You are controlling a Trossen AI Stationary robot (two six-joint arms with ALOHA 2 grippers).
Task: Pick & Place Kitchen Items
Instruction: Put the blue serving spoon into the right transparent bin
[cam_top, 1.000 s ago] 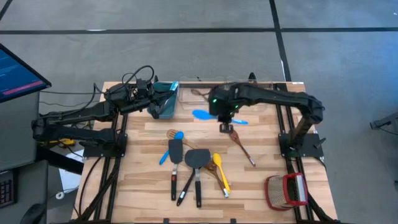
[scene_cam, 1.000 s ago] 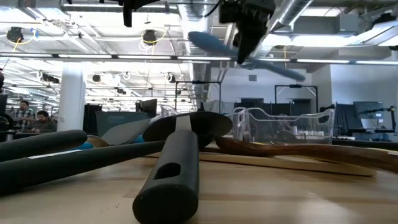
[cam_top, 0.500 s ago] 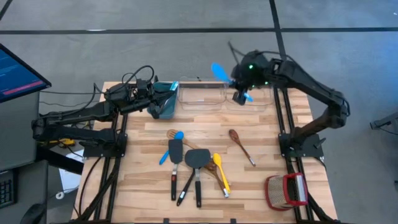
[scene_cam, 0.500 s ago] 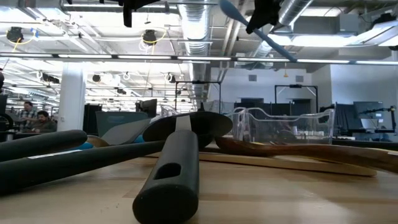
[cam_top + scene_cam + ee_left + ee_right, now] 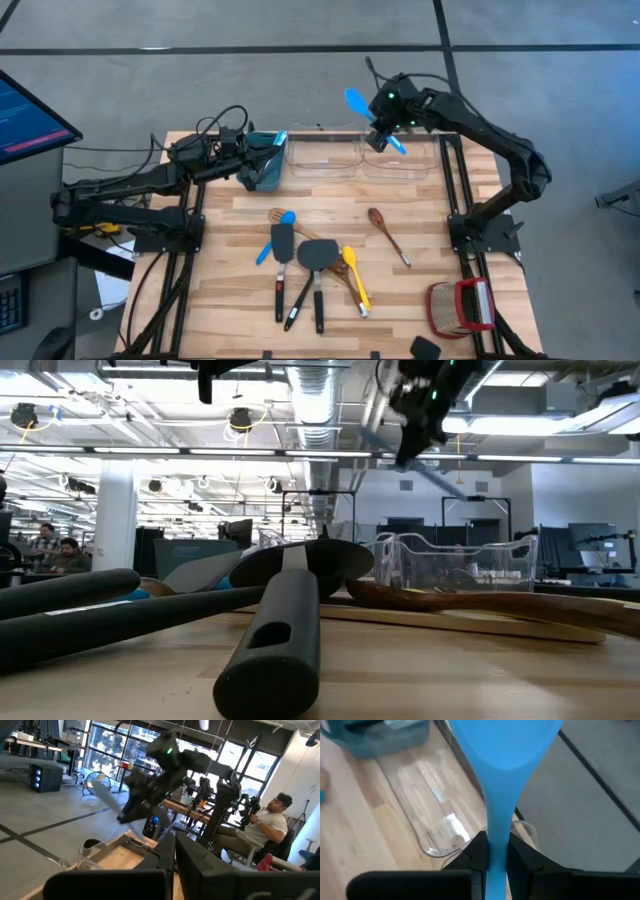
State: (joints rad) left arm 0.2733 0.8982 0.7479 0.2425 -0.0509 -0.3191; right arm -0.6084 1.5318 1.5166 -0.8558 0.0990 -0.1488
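— Where's the blue spoon (image 5: 357, 104)?
— Pinched in the right gripper (image 5: 377, 138), above the clear tray (image 5: 325, 160); its handle end sticks out past the fingers.
— The left gripper (image 5: 262, 158)?
— Closed, empty, by the teal bin (image 5: 262, 172).

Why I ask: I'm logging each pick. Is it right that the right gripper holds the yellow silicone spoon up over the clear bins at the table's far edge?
Not quite. The right gripper holds a blue silicone spoon, not the yellow one; the right wrist view shows it clamped between the fingers. The yellow spoon lies on the table. The rest stands: it is up over the clear bins.
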